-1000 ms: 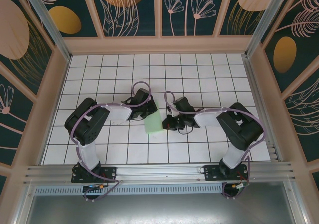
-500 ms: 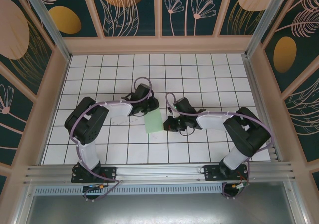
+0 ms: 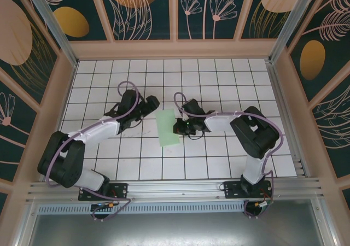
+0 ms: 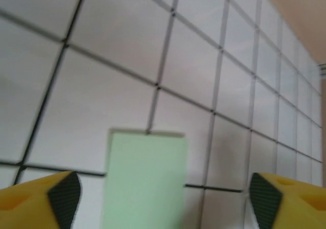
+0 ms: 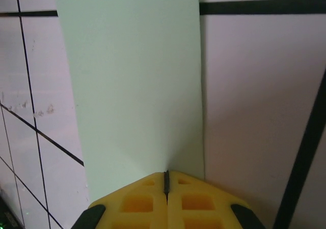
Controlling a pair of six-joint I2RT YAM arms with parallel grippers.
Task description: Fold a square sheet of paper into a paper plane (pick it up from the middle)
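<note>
One paper sheet (image 3: 167, 127) flat on table (image 3: 219, 82); closed right gripper (image 5: 166, 175) touching it.

Left claw (image 3: 153, 103) has opened, released the paper (image 3: 167, 128) and drawn back leftward

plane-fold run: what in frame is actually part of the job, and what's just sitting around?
Job:
- pale green paper, a narrow strip lying on the tiles
- right gripper, shut on the paper's edge
- left gripper, open, gripping nothing

Not the job:
- white grid table
- leaf-print walls
- aluminium rail at the near edge
</note>
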